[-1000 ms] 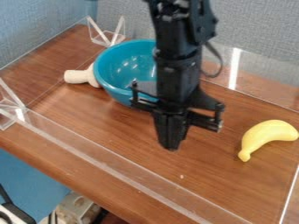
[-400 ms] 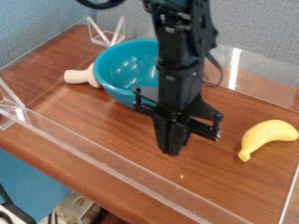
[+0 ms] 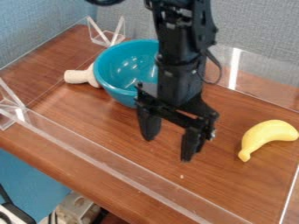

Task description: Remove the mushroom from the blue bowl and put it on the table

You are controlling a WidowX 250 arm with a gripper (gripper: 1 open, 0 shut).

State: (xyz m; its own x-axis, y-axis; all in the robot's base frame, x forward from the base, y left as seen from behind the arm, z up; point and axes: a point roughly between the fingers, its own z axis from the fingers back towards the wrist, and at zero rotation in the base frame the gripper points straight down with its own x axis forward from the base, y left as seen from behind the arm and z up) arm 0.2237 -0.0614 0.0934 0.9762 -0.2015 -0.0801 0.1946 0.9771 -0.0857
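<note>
Gripper (image 3: 170, 136): you see it pointing straight down over the table (image 3: 82, 118), approx. mid-surface, just in front of the blue bowl (image 3: 124, 70). Jaws are spread wide, one finger toward the front-left, the other toward the front-right. Nothing sits between them; the gap shows bare wood grain. Fingertips are close to the surface; contact w/ the wood can't be confirmed from this angle.

Mushroom (image 3: 79, 76): you find it outside the bowl, lying on its side on the table, against the bowl's left outer wall, toward the table's back-left area. Pale cream, stem end pointing left, away from the bowl. It appears to touch the bowl wall or sit just beside it; exact contact not resolvable. It is well apart from the gripper.

Blue bowl: upright, in the back half of the table, left of centre. Interior partly visible; the arm body hides its right rim. No object is seen in the visible part of the interior.

Banana (image 3: 265, 138): yellow, lying flat near the table's right edge, right of the gripper, not touching it.

Acrylic walls (image 3: 70, 144): clear, low, running along the table's front and left edges and across the back. A clear bracket stands at the back edge behind the bowl.
</note>
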